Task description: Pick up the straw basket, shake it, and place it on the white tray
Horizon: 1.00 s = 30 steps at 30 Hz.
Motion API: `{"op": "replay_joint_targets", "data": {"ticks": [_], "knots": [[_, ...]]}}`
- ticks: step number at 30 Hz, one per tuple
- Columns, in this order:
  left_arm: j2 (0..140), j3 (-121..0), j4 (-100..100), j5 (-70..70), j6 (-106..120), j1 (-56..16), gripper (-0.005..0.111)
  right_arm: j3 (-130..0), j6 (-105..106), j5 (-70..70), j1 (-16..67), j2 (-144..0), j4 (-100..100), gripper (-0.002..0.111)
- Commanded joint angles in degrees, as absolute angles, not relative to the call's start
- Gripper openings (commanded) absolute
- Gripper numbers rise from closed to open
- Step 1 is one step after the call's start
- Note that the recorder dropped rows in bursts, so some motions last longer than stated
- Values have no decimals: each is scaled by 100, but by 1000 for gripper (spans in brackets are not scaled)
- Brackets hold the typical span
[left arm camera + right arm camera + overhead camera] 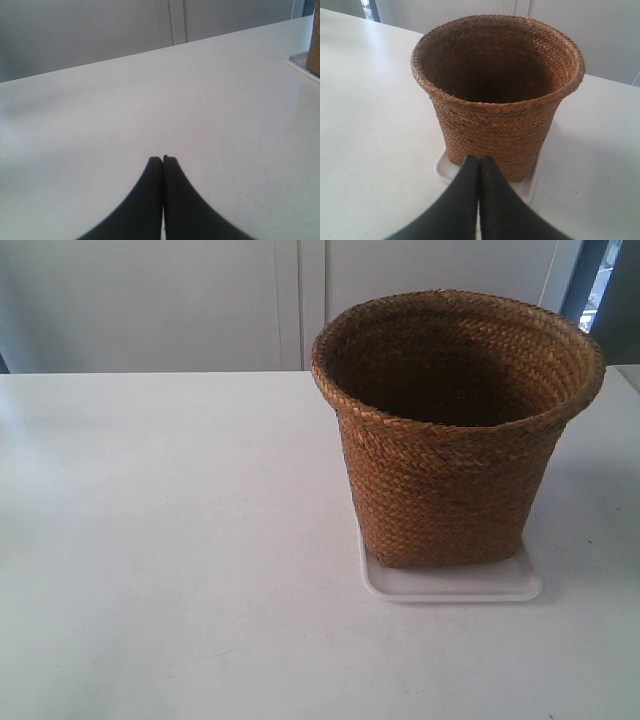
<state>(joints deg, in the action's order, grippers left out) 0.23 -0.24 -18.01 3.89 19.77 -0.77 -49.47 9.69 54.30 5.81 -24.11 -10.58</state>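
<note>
The straw basket [450, 440] stands upright on the white tray [455, 586], its base covering most of the tray. The right wrist view shows the same straw basket [497, 95] on the white tray [442, 167], with my right gripper [479, 159] shut and empty high above the table, back from the basket. My left gripper [163, 159] is almost shut, over bare table; only a sliver of the straw basket [315, 40] and a corner of the white tray [301, 62] show at that view's edge. Neither arm appears in the exterior view.
The white table [170, 540] carries nothing else that I can see. A pale wall with panel seams [300, 300] runs behind its far edge, and a dark opening [600, 285] sits at the exterior view's upper right.
</note>
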Motion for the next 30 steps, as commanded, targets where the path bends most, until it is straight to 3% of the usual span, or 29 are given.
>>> {"op": "replay_joint_targets", "data": {"ticks": [1, 18, 21, 26, 30], "knots": [[0, 0, -1843, 421, 1995, -66, 0, -4914, 1007, 5385, 575, -2389, -1080, 0], [0, 0, -1843, 421, 1995, -66, 0, -4914, 1088, 5295, 575, -2394, -1011, 0], [0, 0, -1843, 421, 1995, -66, 0, -4680, 1231, 4203, 575, -2485, -927, 0], [0, 0, -1843, 421, 1995, -66, 0, -3309, 1387, 524, 575, -3034, -805, 0], [0, 0, -1843, 421, 1995, -66, 0, -2554, 1399, -479, 575, -2888, -384, 0]]}}
